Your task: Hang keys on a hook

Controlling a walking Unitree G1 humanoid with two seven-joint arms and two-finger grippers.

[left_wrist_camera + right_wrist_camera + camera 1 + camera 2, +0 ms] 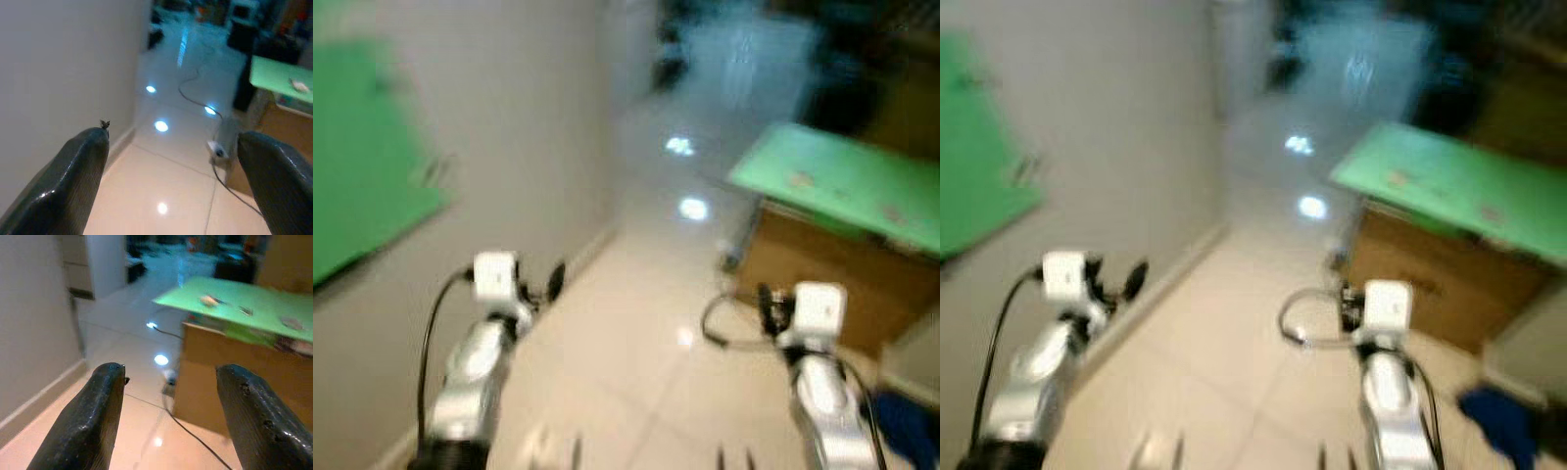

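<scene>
Both silver arms reach up from the bottom edge of my head view, blurred. My left gripper [171, 161] sits lower left of the frame, beside the pale wall [509, 127]; in its wrist view the two black fingers [73, 181] stand wide apart with nothing between them. My right gripper [171, 416] sits lower right, and its fingers [93, 416] are likewise spread and empty. Glossy beige floor tiles [636, 333] run up the middle of the frame, with ceiling lights reflected in them. At the right I see a green-topped table [842, 181] over a brown cardboard box [803, 274]; a few small things lie on the green top, too blurred for me to identify. A cable [195, 95] trails across the floor toward it. A green panel [362, 157] hangs on the wall, upper left. I can't make out the keys or a hook anywhere.
</scene>
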